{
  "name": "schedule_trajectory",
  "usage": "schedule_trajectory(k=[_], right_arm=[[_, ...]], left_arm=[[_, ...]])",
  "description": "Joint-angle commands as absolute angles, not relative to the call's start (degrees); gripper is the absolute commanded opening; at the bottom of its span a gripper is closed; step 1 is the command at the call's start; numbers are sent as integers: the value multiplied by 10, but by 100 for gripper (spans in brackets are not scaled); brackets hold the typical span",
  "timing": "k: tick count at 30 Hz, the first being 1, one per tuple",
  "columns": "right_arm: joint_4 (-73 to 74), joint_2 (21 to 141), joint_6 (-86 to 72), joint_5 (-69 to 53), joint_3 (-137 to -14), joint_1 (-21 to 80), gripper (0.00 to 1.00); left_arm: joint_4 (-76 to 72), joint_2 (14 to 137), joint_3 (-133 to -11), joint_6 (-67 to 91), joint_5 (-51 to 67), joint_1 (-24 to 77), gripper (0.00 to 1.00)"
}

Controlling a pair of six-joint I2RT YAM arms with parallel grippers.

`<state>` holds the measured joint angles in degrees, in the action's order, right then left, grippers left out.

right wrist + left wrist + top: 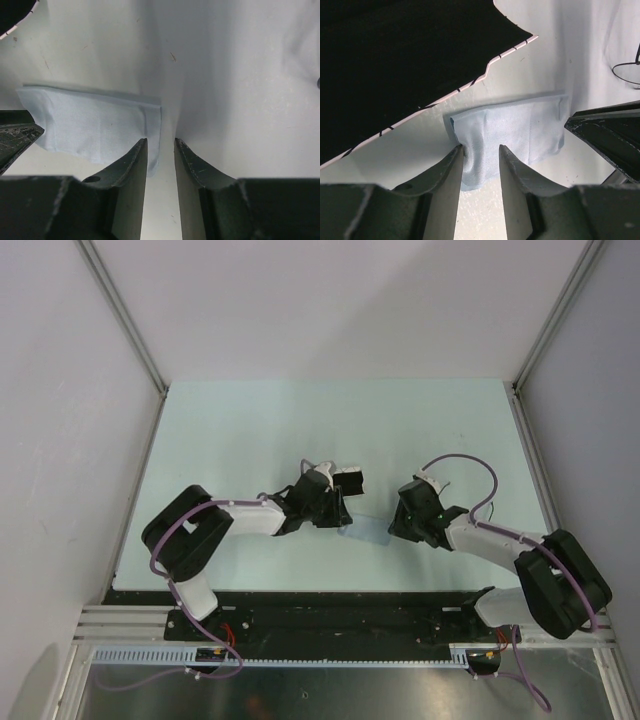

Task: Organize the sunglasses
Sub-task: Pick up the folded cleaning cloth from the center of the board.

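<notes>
A folded light-blue cleaning cloth [515, 127] lies flat on the pale table, also seen in the right wrist view [85, 122]. My left gripper [480, 147] is open and straddles the cloth's near corner, which puckers against one finger [451, 167]. My right gripper [161, 141] is open at the cloth's opposite edge, one finger [131, 160] over the cloth and the edge within the gap. A black sunglasses case [395, 60] with a pale stitched rim lies just beyond the cloth [350, 480]. In the top view both grippers [345, 518] [400, 525] face each other mid-table.
A thin dark wire loop [626, 72] lies on the table past the cloth; I cannot tell what it is. The right arm's finger [607, 132] shows in the left wrist view. White walls and metal posts [130, 330] enclose the table.
</notes>
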<state>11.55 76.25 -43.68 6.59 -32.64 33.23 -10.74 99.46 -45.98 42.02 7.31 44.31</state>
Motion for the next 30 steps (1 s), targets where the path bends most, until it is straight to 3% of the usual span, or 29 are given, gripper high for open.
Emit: schedule_trajectory(k=[1, 16, 30], right_arm=[[120, 787, -428, 69, -323, 330, 32], [111, 818, -424, 48, -324, 344, 24], [116, 824, -424, 61, -327, 349, 14]], left_arm=[[-54, 990, -471, 408, 34, 446, 41], [-45, 1008, -479, 397, 30, 448, 37], [-41, 1020, -484, 383, 25, 452, 25]])
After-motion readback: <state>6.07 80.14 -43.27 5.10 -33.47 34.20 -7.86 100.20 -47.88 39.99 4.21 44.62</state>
